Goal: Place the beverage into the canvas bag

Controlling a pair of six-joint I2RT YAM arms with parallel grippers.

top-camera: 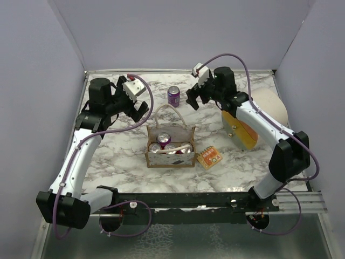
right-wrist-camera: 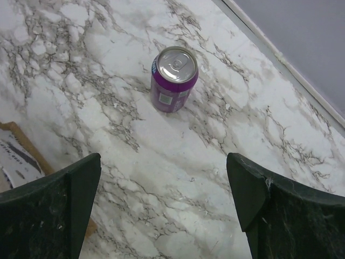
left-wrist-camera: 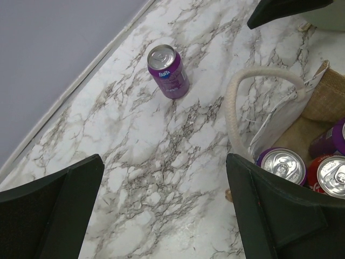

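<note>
The beverage, a purple Fanta can, stands upright on the marble table behind the canvas bag. The tan bag with white rope handles holds several cans. My left gripper hovers open left of the bag, with only bare table between its fingers; the can stands well ahead of it. My right gripper hangs open just right of the can. The can is upright ahead of its empty fingers, and a corner of the bag shows at the left.
An orange snack packet lies right of the bag. A yellow-orange disc and a beige round object sit under the right arm. Grey walls close off the back and sides. A tip of the right gripper's finger shows in the left wrist view.
</note>
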